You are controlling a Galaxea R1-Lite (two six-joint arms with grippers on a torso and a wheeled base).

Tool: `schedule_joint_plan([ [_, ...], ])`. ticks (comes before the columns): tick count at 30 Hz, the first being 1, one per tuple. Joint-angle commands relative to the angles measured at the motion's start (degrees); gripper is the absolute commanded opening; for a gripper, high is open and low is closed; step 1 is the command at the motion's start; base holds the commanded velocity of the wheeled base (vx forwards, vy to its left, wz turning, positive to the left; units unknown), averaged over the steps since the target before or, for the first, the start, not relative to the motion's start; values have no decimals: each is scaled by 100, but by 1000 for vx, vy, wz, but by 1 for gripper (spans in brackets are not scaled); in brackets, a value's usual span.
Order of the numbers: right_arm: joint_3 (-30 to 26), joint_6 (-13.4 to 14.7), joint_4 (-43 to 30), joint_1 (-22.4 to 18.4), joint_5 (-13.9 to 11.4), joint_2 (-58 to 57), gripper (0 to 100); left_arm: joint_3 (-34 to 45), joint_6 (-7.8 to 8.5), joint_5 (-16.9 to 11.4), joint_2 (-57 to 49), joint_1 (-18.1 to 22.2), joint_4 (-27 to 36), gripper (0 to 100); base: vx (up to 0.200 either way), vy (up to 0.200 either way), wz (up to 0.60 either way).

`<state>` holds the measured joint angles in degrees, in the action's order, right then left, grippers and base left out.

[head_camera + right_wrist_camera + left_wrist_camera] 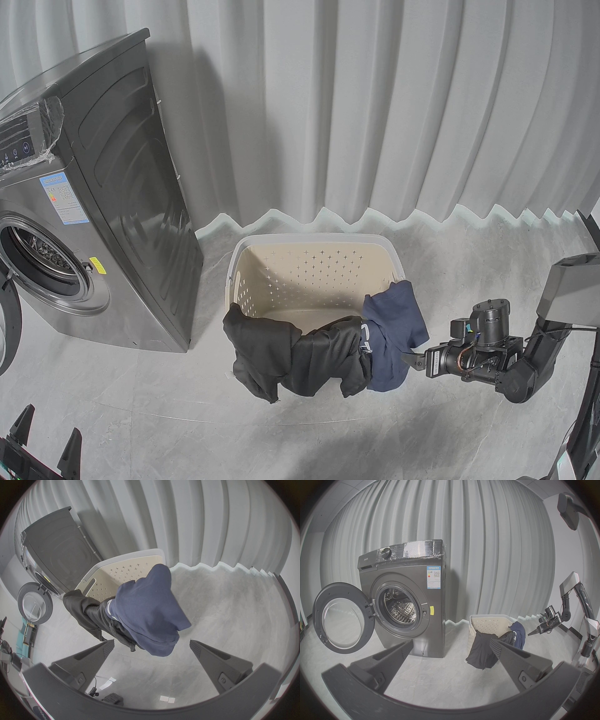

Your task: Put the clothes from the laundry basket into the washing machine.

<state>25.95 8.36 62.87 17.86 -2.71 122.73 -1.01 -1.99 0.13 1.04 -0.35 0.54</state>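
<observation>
A cream basket (312, 265) is sitting on the floor, right of a grey washer (112, 206) with its door (340, 617) hanging open. Black clothes (294, 356) and a navy garment (394, 334) are draping over the basket's near rim. The right gripper (409, 359) is hovering just right of the navy garment, jaws wide, holding nothing. The left gripper (51, 420) is hanging near left, jaws likewise spread, empty.

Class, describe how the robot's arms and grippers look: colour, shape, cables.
The left gripper and right gripper have dark grey, wedge-shaped fingers with textured pads. The right arm is black, with a round motor housing, orange wires at the wrist and a pale grey upper link.
</observation>
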Motion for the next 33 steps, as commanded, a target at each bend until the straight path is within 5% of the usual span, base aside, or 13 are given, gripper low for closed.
schedule_joint_plan([
  [1,208,-1,6,121,-2,304,100,84,-3,4,-104,0,-1,100,0,0,0],
  [30,1412,-54,-82,244,367,1147,100,84,-12,4,-104,0,-1,100,0,0,0],
  [31,1421,-54,-82,244,367,1147,0,84,-12,4,-104,0,-1,100,0,0,0],
  [33,1439,-45,-82,244,376,1147,0,84,-12,4,-104,0,-1,100,0,0,0],
])
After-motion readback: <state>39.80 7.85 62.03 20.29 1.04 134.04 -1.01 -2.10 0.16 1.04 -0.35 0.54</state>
